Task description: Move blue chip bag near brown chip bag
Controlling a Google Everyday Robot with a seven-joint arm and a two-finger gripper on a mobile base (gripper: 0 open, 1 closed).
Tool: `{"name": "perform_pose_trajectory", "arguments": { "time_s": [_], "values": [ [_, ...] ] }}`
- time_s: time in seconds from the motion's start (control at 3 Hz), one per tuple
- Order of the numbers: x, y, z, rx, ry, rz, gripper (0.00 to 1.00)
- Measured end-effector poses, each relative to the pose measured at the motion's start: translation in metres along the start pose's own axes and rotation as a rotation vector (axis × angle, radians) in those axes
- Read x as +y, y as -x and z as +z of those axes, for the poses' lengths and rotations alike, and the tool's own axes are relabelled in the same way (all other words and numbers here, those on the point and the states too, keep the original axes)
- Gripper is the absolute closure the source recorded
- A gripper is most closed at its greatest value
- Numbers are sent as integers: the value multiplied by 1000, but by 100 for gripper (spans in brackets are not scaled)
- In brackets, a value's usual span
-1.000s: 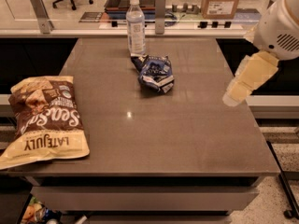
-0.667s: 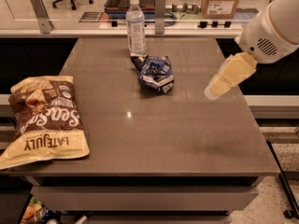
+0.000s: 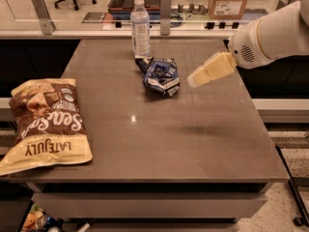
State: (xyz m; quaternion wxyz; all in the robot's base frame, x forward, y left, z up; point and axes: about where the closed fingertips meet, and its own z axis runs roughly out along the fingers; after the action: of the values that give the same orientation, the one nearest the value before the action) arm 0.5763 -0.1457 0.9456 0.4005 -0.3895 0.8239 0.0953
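Note:
The blue chip bag is a small crumpled dark-blue foil bag lying on the brown table, far centre. The brown chip bag printed "Late July Sea Salt" lies flat at the table's left front edge. My gripper is a cream-coloured tip on a white arm coming in from the upper right. It hangs above the table just right of the blue chip bag, apart from it.
A clear water bottle stands upright right behind the blue chip bag. The table ends at the front and right edges. A counter with a cardboard box runs behind.
My gripper has moved left and a little down, from the table's right edge to just beside the blue chip bag. The bags and bottle have not moved.

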Motion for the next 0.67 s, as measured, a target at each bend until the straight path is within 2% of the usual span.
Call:
{"name": "perform_pose_trajectory", "arguments": {
  "time_s": [0.33,0.67],
  "values": [
    [-12,14,0,-51,-48,-2,0],
    [-9,15,3,-42,-43,-4,0]
  ]
}}
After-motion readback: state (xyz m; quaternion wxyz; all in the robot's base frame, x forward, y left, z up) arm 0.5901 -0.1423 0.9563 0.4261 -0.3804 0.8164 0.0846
